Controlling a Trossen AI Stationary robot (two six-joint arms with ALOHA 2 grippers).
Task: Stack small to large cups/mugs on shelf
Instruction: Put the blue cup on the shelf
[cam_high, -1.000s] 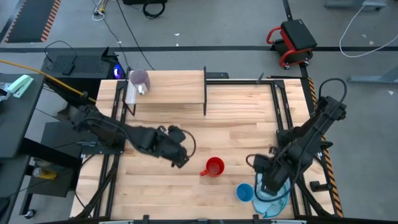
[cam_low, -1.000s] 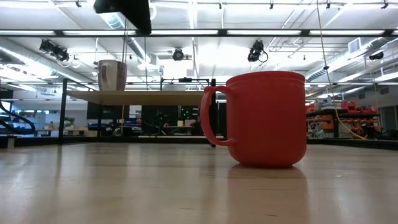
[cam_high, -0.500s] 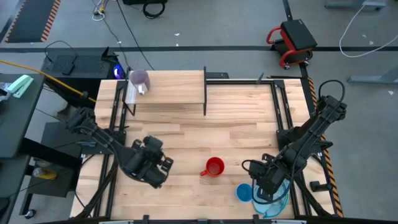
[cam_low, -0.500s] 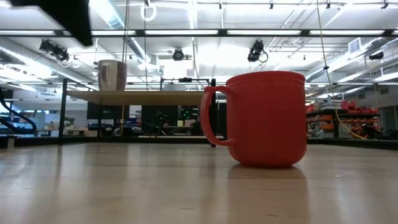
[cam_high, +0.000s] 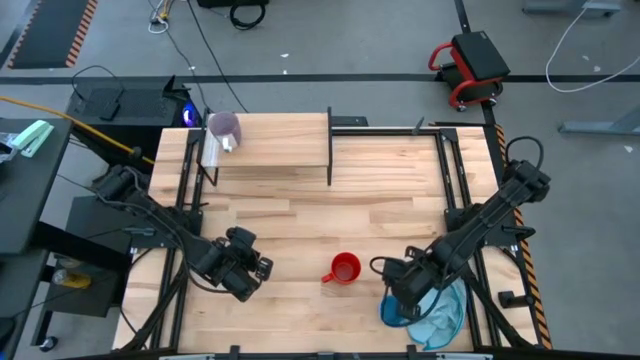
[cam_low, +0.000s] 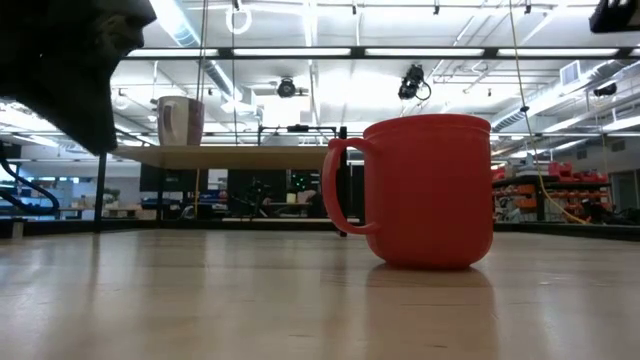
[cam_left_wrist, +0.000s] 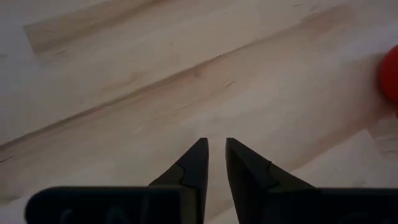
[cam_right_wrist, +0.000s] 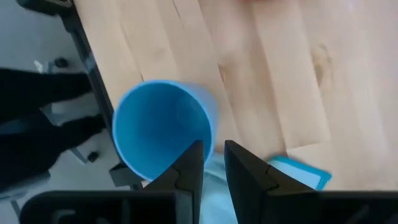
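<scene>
One cup is up on the shelf, two cups are left on the table.

The big wooden table (cam_high: 300, 210) has a small shelf (cam_high: 280, 140) at its far end, and the purple cup (cam_high: 224, 128) stands on the shelf's corner, so that part looks done. The red cup (cam_high: 345, 268) sits on the table near the front, with nothing touching it. The blue cup (cam_high: 392, 310) stands at the front edge beside a blue cloth (cam_high: 445, 318). The right claw (cam_right_wrist: 210, 163) hangs just over the blue cup's rim, its fingers a little apart and holding nothing. The left claw (cam_left_wrist: 212, 160) hovers over bare wood, apart from the red cup, with only a thin gap between its fingers and nothing in them. I think the blue and red cups have yet to go up.
</scene>
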